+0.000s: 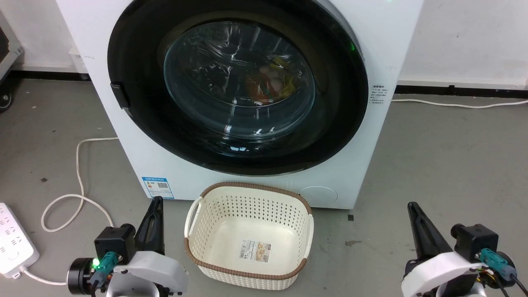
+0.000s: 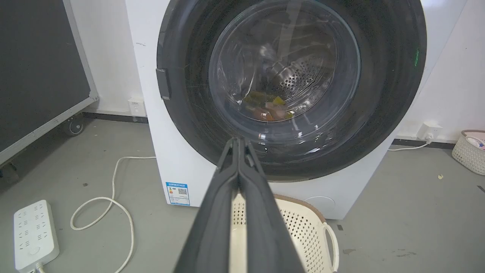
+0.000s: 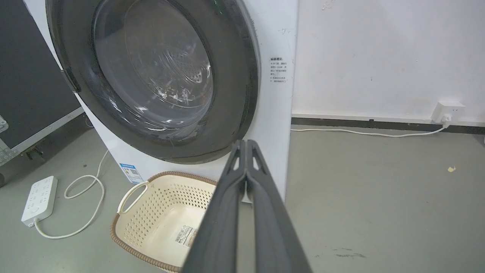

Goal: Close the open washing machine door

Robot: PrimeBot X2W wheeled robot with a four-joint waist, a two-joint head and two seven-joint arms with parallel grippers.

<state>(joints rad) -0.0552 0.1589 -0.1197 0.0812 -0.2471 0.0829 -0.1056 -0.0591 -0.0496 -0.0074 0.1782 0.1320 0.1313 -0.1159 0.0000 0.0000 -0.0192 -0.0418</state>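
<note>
Head view: the washing machine door fills the upper middle of the frame. Its wide black rim lies flat against the white front of the washing machine, and the small latch tab sits at the rim's left edge. Through the glass centre some coloured laundry shows inside the drum. No gap is visible between rim and front in any of the three views, so the door looks closed; whether the latch has actually caught cannot be told.

The left gripper is at the lower left and the right gripper at the lower right. Both are well apart from the door and low over the grey floor. In the left wrist view the left gripper's two fingers are pressed together with nothing between them. The right wrist view shows the right gripper clenched and empty in the same way.

An empty cream laundry basket stands on the floor just in front of the machine, at the lower middle between the two grippers. A white power strip with its looped cord lies at the lower left.

As I judge it, the closing step is done or all but done. If anything is left, it is a check: a firm push with closed fingertips on the black rim near the latch tab, reaching over the basket without knocking it.
</note>
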